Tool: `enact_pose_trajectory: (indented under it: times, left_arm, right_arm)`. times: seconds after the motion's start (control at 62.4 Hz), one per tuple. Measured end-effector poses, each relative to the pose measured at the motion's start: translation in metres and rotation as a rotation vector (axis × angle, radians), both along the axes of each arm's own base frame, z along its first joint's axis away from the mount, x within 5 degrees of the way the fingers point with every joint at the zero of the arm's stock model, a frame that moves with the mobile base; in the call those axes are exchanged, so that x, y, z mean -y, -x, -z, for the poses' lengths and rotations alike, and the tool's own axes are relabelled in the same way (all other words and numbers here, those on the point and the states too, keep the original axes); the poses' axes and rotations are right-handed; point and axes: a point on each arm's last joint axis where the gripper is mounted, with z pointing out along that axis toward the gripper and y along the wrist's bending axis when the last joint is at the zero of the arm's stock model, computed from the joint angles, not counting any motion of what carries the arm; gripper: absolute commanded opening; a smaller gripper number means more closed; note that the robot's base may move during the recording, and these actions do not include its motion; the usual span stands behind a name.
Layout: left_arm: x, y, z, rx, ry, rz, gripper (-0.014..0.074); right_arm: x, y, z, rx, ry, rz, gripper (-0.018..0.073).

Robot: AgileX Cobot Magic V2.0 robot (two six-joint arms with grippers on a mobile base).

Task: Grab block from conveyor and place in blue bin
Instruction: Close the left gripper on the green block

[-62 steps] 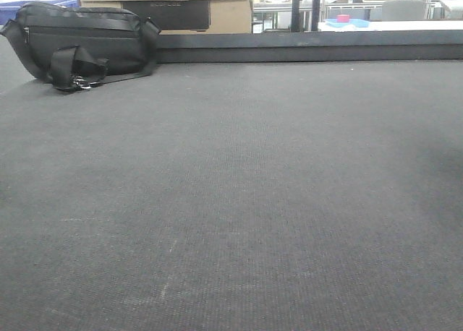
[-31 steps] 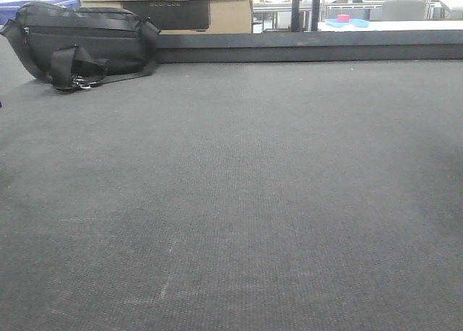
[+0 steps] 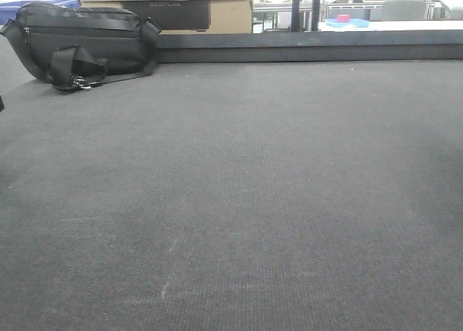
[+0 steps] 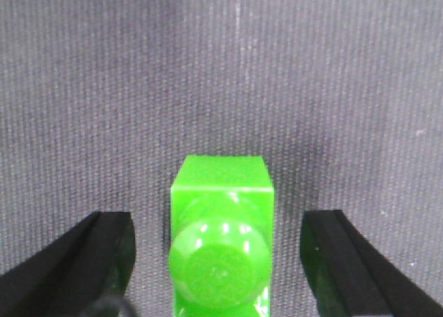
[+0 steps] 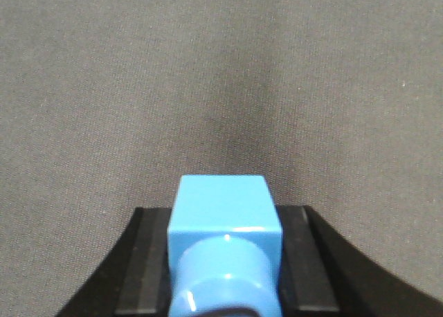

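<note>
In the left wrist view a bright green block (image 4: 221,244) with a round stud sits on the dark grey conveyor (image 4: 221,68). My left gripper (image 4: 220,265) is open around it, and belt shows in the gap on each side between the block and the black fingers (image 4: 104,255). In the right wrist view my right gripper (image 5: 225,265) is shut on a light blue block (image 5: 225,216), black pads (image 5: 149,261) pressed to both its sides. A soft shadow lies on the belt beyond it. A blue edge (image 3: 9,11) at the far left may be the bin; I cannot tell.
The conveyor (image 3: 246,201) fills the front view. A black strap bag (image 3: 83,42) lies at its far left, before cardboard boxes (image 3: 217,2). A dark rail (image 3: 311,48) bounds the far side. A blue tray (image 3: 346,22) holding something red lies beyond.
A small dark sliver has come in at the left edge of the front view, and the shading on the belt near it has deepened slightly. Bag and belt look the same.
</note>
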Motion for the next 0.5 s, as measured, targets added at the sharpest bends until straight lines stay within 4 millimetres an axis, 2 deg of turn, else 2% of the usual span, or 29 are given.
enact_pose_trajectory:
  times: [0.08, 0.192, 0.256, 0.385, 0.497]
  left_arm:
    - [0.0, 0.0, 0.0, 0.0, 0.0, 0.0, 0.0335]
    - [0.0, 0.0, 0.0, 0.0, 0.0, 0.0, 0.0197]
    - [0.0004, 0.0001, 0.0, -0.001, 0.004, 0.0, 0.0113]
    - [0.0015, 0.0005, 0.0002, -0.005, 0.019, -0.008, -0.0116]
    - [0.0016, 0.0007, 0.0002, -0.007, 0.02, -0.009, -0.0111]
  right_arm:
    - [0.0, -0.0003, -0.0002, 0.004, 0.0, 0.0, -0.0154]
    - [0.0, -0.0004, -0.0003, 0.006, -0.001, 0.001, -0.0154]
    - [0.0, -0.0004, -0.0003, 0.006, -0.001, 0.001, -0.0154]
    - [0.0, -0.0004, -0.0003, 0.006, -0.001, 0.001, -0.0154]
    - [0.0, -0.0005, -0.0013, 0.017, -0.002, 0.002, -0.0154]
